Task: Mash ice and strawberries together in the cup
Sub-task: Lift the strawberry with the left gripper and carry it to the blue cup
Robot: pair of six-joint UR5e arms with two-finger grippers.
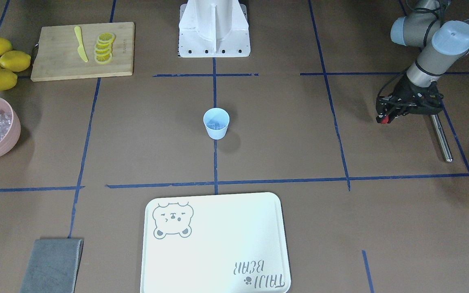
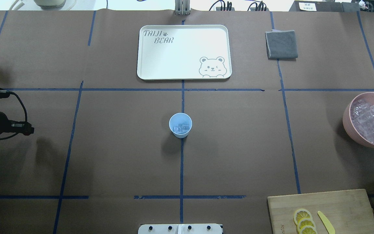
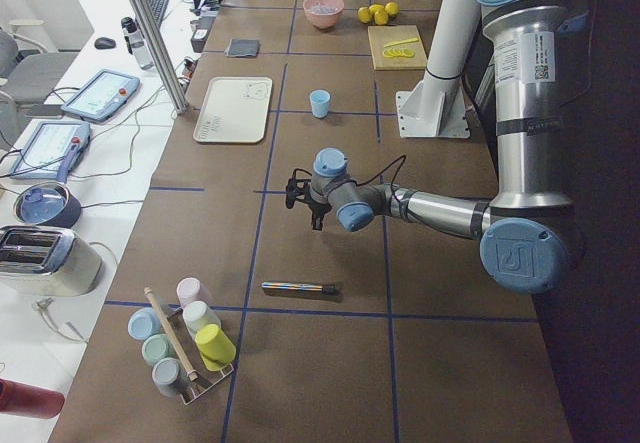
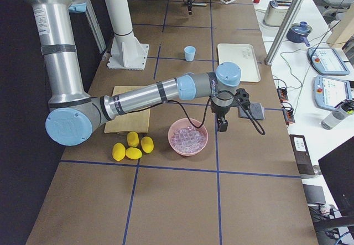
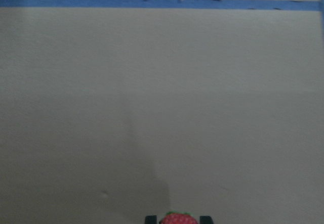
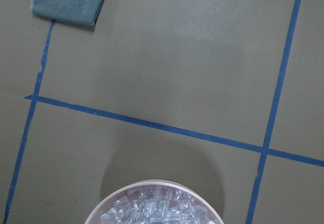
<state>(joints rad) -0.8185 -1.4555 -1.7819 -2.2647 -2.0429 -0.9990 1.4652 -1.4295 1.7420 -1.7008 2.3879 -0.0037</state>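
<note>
The pale blue cup (image 1: 216, 123) stands upright at the table's centre, with a few clear ice cubes (image 2: 180, 128) inside it. Far off to the robot's left, my left gripper (image 1: 384, 119) hovers above the table, shut on the small red strawberry (image 5: 178, 218), whose top shows between the fingertips in the left wrist view. My right gripper (image 4: 221, 124) hangs beside the far rim of a pink bowl (image 4: 188, 138) full of ice. It shows only in the exterior right view, and it is open.
A metal rod (image 1: 441, 138) lies on the table beside the left gripper. A white bear tray (image 2: 183, 52) and a grey cloth (image 2: 281, 44) lie beyond the cup. A cutting board (image 1: 83, 51) holds lemon slices and a yellow knife, with whole lemons (image 1: 0, 61) beside it.
</note>
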